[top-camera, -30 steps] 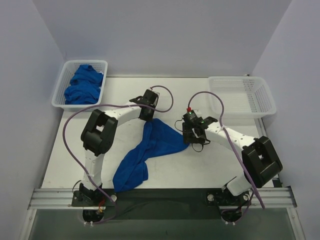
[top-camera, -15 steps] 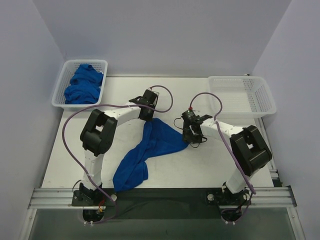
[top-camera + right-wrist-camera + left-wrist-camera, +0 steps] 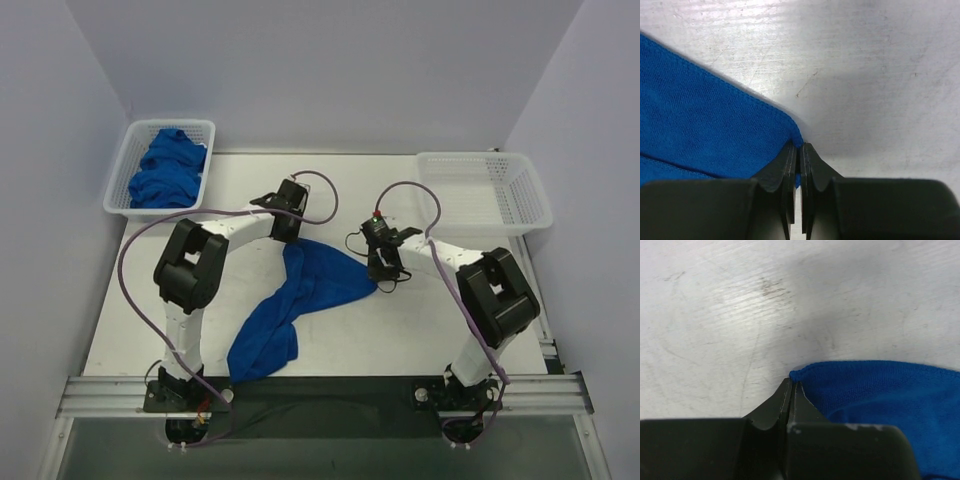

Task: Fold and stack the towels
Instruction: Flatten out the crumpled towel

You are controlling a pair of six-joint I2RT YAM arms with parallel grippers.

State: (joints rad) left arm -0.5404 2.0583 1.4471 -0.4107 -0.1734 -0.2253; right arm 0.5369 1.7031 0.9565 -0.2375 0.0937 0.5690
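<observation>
Both claws are clamped down at once here. The left gripper (image 3: 791, 385) has its jaws pressed together with one hemmed corner of the towel (image 3: 305, 290) nipped right at the tips. The right gripper (image 3: 799, 146) is doing the same with another corner: jaws tight, blue edge caught between them. Neither has hold of anything else.

The towel lies on the table (image 3: 450, 330) around the centre of the top view. The two pinched corners are at its upper end, the left one a bit higher in the frame than the right, so the edge between them slopes down toward the right. From there the rest of the cloth trails off toward the lower left, bunching into a crumpled tail near the bottom of the table. So the long axis runs diagonally, upper right to lower left, and the loose fabric ends up closer to the left arm's base.

My guess is the next move hinges on getting that held edge taut so the tail can drag out straight.

The other towels (image 3: 165, 170) sit heaped in the white basket (image 3: 125, 140) at upper left.
</observation>
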